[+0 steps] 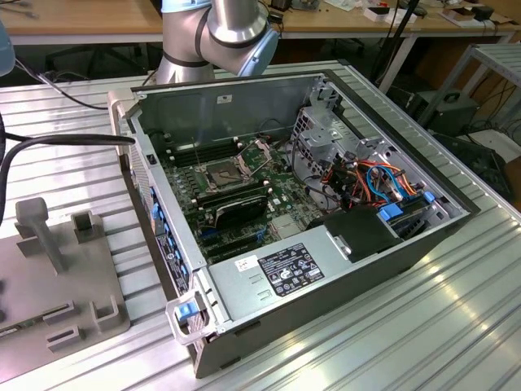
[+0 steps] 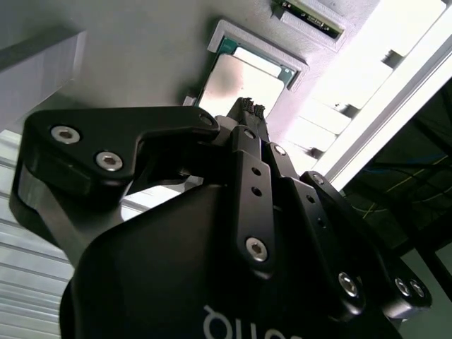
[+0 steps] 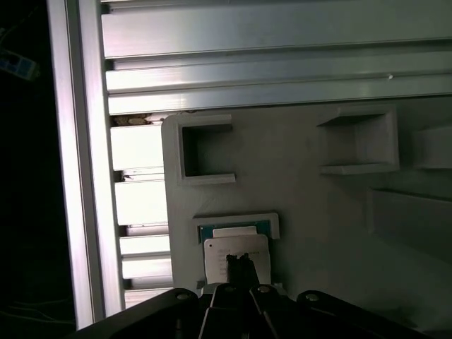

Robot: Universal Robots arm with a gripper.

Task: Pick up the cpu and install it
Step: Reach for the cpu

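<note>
The cpu (image 3: 217, 256) is a thin square chip with a pale silver top. It lies flat in a shallow framed pocket of the grey fixture plate (image 3: 311, 212). In both wrist views my gripper (image 3: 241, 260) hangs just above the chip, its black fingertips pressed together with nothing between them. The second wrist view has the cpu (image 2: 236, 79) right beyond the gripper (image 2: 248, 106). In the exterior view the motherboard's metal-framed square socket (image 1: 221, 173) sits inside the open computer case (image 1: 244, 106).
The grey fixture plate (image 1: 57, 285) with raised blocks and pockets lies at the exterior view's left, on a ribbed aluminium table (image 1: 423, 326). Memory sticks (image 1: 236, 204), a power supply (image 1: 277, 273) and cable bundles (image 1: 366, 179) are in the case. The arm's base (image 1: 212, 32) stands behind it.
</note>
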